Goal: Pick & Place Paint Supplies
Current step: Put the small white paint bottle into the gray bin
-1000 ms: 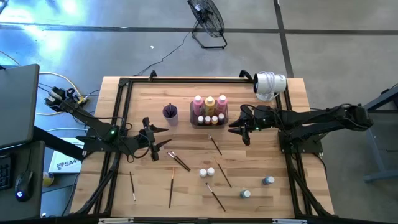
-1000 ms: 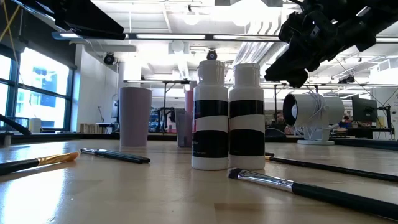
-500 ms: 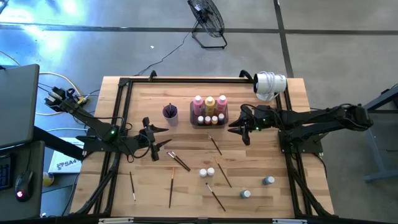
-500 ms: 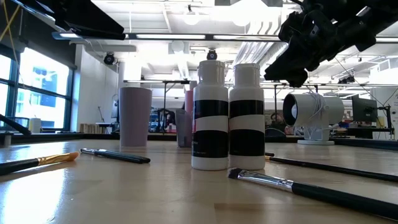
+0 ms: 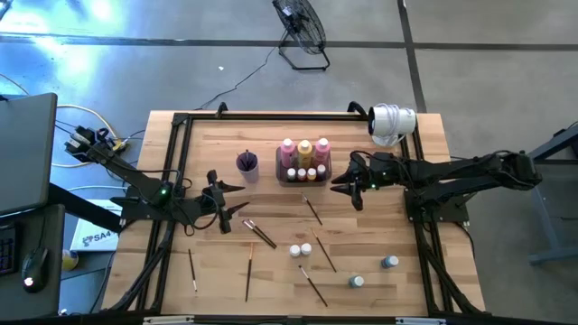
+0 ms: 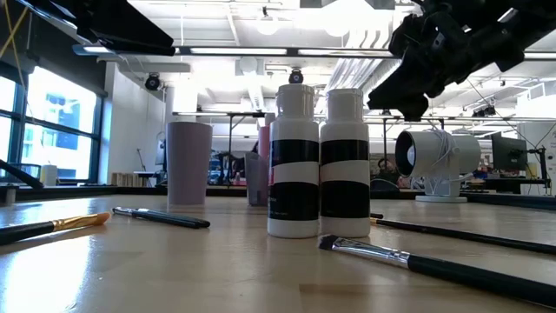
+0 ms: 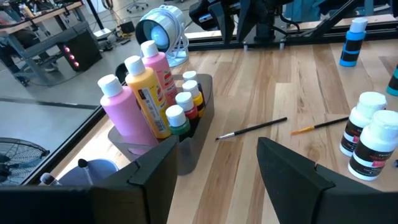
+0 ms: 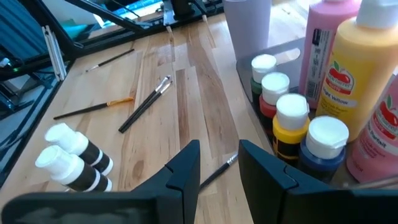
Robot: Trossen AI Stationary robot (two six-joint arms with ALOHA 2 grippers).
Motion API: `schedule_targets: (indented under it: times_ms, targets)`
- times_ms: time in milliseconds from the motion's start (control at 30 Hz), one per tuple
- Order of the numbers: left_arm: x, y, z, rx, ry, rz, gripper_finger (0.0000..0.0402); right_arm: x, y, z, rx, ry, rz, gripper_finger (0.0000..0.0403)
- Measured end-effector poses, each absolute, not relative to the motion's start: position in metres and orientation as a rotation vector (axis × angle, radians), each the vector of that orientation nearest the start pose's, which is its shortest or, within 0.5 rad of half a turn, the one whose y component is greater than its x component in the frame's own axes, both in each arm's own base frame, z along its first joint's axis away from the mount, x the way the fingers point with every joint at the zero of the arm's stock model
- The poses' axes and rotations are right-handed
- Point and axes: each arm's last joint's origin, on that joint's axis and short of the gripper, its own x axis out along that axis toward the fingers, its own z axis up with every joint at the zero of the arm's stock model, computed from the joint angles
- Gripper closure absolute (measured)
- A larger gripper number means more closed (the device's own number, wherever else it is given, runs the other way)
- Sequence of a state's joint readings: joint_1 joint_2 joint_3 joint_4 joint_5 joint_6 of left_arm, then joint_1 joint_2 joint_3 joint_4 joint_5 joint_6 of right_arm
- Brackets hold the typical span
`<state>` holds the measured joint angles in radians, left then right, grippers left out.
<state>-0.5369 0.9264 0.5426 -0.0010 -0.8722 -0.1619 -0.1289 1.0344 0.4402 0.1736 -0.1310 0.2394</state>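
High view: a wooden table [image 5: 208, 135] is seen from above, with a dark grey tray [image 5: 304, 177] near its middle. Two pink bottles [image 5: 288, 150] and a yellow-orange bottle [image 5: 305, 149] are stood in the tray, with tiny white-capped bottles [image 5: 302, 172] in front of them. A purple cup [image 5: 247, 165] is placed just beside the tray. Paintbrushes [image 5: 313, 212] are scattered across the nearer half of the table, and two white-capped black-and-white bottles [image 5: 300, 249] are stood among them; two blue-labelled bottles [image 5: 389, 262] are set further toward the right arm's side. The right gripper [image 5: 342, 185] is held above the table just beside the tray, its fingers parted narrowly and nothing held. The left gripper [image 5: 237, 199] is poised near the purple cup, its fingers half open and empty.
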Motion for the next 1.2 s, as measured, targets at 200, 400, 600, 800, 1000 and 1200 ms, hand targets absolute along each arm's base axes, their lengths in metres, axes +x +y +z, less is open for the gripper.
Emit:
schedule_targets:
  times_ms: [200,400,600,800,1000,1200]
  targets:
    - [0.176,-0.079,0.247,0.087,0.258,0.361,0.0190,0.211,-0.019,0.210,0.328,0.352,-0.022,0.0302]
    - [0.175,-0.078,0.245,0.102,0.276,0.363,0.0190,0.217,-0.001,0.225,0.283,0.300,0.067,0.0302]
    - [0.174,-0.078,0.243,0.119,0.295,0.364,0.0190,0.233,0.027,0.244,0.123,0.412,0.060,0.0302]
    - [0.174,-0.077,0.242,0.128,0.306,0.364,0.0190,0.252,0.054,0.240,0.001,0.495,0.153,0.0302]
    - [0.174,-0.077,0.242,0.131,0.308,0.364,0.0190,0.263,0.070,0.220,0.007,0.554,0.208,0.0302]
    - [0.174,-0.077,0.241,0.133,0.311,0.363,0.0190,0.275,0.085,0.202,0.008,0.554,0.244,0.0302]
